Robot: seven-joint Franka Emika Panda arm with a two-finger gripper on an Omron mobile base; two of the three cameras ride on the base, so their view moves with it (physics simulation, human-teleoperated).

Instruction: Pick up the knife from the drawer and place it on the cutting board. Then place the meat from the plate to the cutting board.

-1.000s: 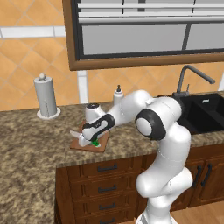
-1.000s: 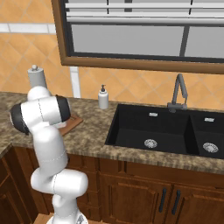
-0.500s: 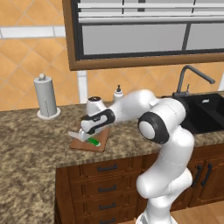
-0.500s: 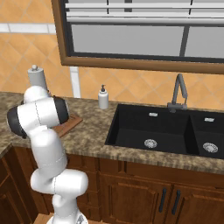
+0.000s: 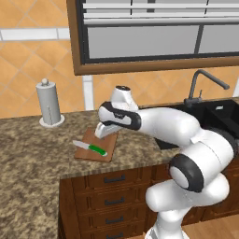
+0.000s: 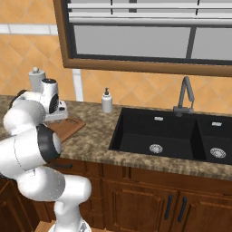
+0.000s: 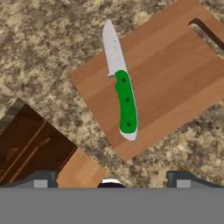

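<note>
Now the knife (image 7: 122,94) lies on the cutting board (image 7: 175,74), its blade tip past the 11 o'clock edge over the desk (image 5: 32,172), and the fingers (image 7: 43,178) stand wide open above it, so I judge the meat comes next.

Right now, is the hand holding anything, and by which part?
Nothing is held. The hand is open above the green-handled knife, which lies loose on the reddish-brown wooden cutting board, blade tip past its edge.

The glossy white robot arm (image 5: 186,135) is built of rounded, bulbous segments with black bands at its joints; its white gripper (image 5: 106,130) carries small dark fingertips.
</note>
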